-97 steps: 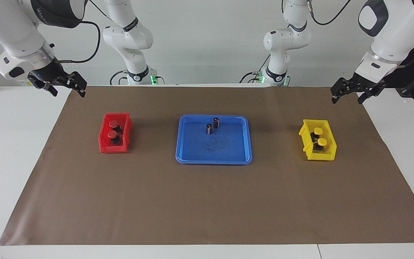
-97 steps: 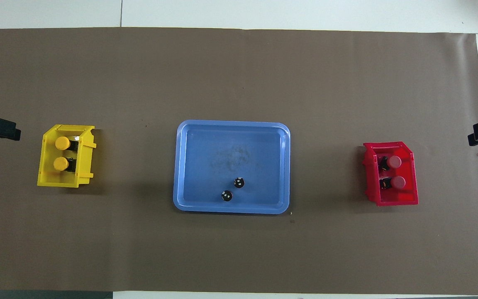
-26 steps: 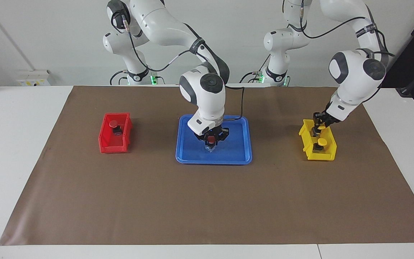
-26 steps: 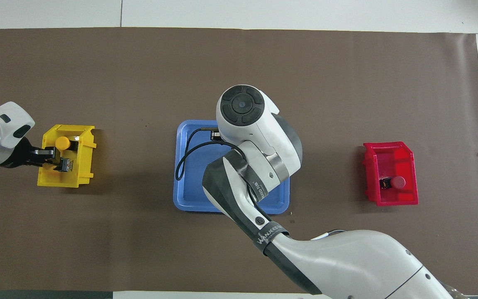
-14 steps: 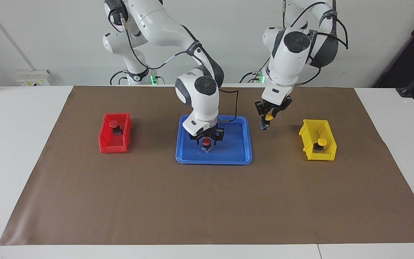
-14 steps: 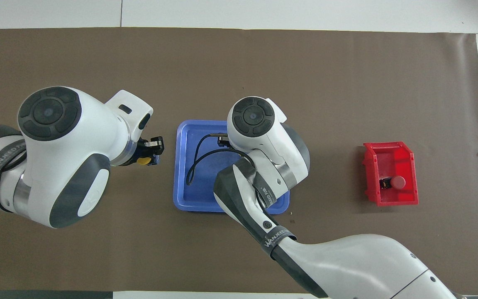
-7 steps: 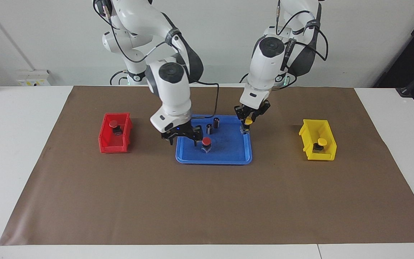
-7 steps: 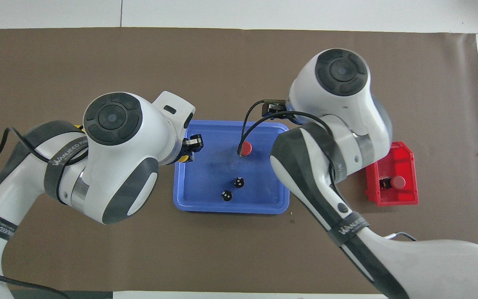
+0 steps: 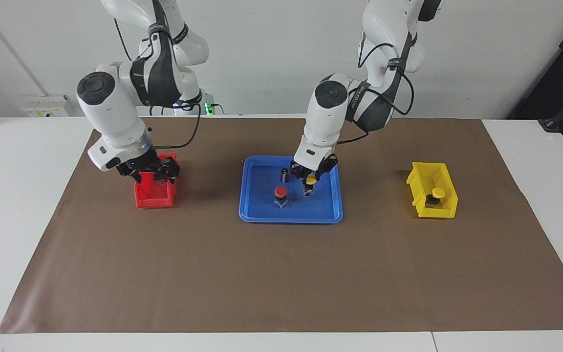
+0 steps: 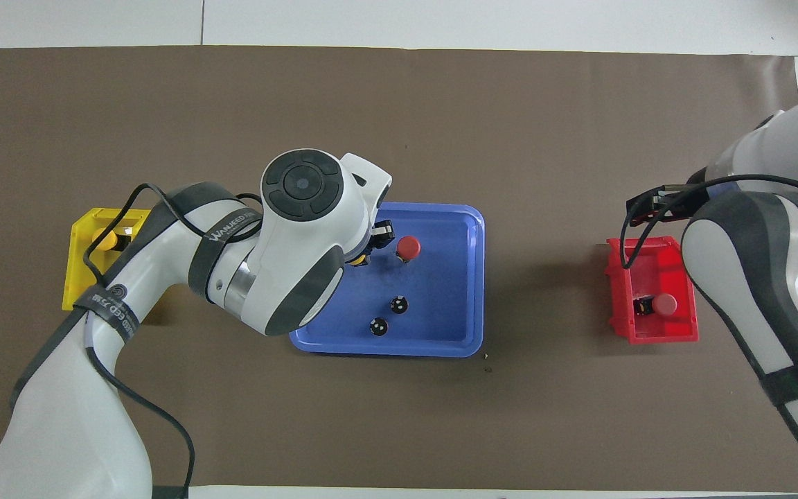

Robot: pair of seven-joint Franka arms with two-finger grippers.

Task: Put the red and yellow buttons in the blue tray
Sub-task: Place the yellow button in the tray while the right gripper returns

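The left gripper [image 9: 309, 185] pinches a yellow button [image 9: 311, 179] well above the tray [image 9: 331, 215] floor, beside the red button [image 9: 280, 192] standing there. I think the next move is to lower the button to the tray, then open. The right gripper [image 9: 150, 172] hangs spread over the red bin [image 9: 140, 199], where the second red button [image 10: 663, 303] lies; the last yellow button [image 9: 437, 193] is in the yellow bin [image 9: 445, 211].

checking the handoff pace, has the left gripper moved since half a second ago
Yes. The left gripper, shut on a yellow button, has gone from the blue tray rim to over its floor, beside the red button.
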